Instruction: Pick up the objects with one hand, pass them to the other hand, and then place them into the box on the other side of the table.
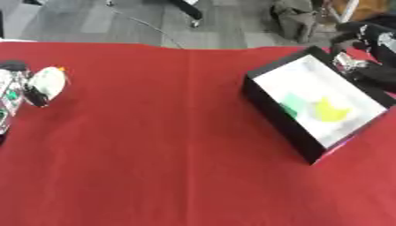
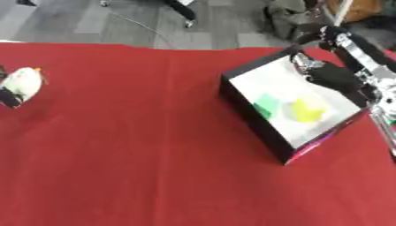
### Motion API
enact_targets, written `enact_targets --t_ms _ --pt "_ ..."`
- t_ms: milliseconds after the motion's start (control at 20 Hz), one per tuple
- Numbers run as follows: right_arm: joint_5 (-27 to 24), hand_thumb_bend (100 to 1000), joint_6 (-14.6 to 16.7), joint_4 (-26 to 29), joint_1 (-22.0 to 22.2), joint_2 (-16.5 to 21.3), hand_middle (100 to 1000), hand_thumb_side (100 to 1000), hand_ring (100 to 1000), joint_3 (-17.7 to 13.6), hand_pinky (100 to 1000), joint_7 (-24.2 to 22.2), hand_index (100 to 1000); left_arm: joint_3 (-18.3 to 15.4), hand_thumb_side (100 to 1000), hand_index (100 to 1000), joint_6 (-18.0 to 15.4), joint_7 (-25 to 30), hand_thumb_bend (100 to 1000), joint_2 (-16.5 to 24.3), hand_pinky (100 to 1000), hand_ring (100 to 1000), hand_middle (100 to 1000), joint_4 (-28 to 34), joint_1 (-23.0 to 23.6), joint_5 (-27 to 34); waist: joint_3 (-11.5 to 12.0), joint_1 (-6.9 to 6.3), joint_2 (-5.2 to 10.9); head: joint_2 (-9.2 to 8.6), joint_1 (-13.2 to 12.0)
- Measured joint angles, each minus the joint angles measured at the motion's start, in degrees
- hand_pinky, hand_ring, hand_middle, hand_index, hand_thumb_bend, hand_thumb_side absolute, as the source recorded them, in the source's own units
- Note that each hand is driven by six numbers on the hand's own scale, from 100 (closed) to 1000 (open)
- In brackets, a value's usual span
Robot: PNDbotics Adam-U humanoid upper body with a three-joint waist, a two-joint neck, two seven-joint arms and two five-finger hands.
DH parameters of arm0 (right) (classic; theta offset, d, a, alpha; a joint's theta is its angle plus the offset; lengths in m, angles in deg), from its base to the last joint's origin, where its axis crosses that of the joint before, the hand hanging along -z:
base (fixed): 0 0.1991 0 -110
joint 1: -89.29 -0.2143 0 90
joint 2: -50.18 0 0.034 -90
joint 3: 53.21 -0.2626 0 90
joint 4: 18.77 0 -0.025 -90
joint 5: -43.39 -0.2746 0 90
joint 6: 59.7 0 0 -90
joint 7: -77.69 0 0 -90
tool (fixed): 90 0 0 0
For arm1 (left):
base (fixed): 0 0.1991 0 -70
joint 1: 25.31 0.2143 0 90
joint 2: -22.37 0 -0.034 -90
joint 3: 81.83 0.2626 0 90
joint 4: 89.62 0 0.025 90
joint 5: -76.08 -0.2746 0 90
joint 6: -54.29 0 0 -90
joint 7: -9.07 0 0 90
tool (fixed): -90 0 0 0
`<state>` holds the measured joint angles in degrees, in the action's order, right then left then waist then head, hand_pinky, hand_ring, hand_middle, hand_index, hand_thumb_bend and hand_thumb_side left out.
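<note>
Meanwhile, the left hand (image 1: 11, 95) curled around a white rounded object (image 1: 48, 83) at the red tablecloth's (image 1: 170, 154) edge. Just beneath the right hand (image 2: 334, 75), whose fingers were unclear, the black box (image 2: 251, 112) held green (image 2: 267, 105) and yellow (image 2: 308, 110) pieces.

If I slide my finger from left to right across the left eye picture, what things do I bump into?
Left hand → white toy → black box → green thing → yellow thing → right hand.
</note>
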<state>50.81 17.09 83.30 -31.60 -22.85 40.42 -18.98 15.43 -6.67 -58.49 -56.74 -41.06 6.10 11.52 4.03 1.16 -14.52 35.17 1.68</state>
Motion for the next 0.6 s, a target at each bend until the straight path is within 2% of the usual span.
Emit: enact_targets --t_ms 600 --pt "-1.8 100 0.3 1.5 0.2 0.1 755 515 1000 -0.1 1000 0.5 911 5.6 250 393 -2.7 -1.5 100 5.1 537 479 401 17.8 4.4 11.9 0.5 -0.36 1.86 0.95 1.5"
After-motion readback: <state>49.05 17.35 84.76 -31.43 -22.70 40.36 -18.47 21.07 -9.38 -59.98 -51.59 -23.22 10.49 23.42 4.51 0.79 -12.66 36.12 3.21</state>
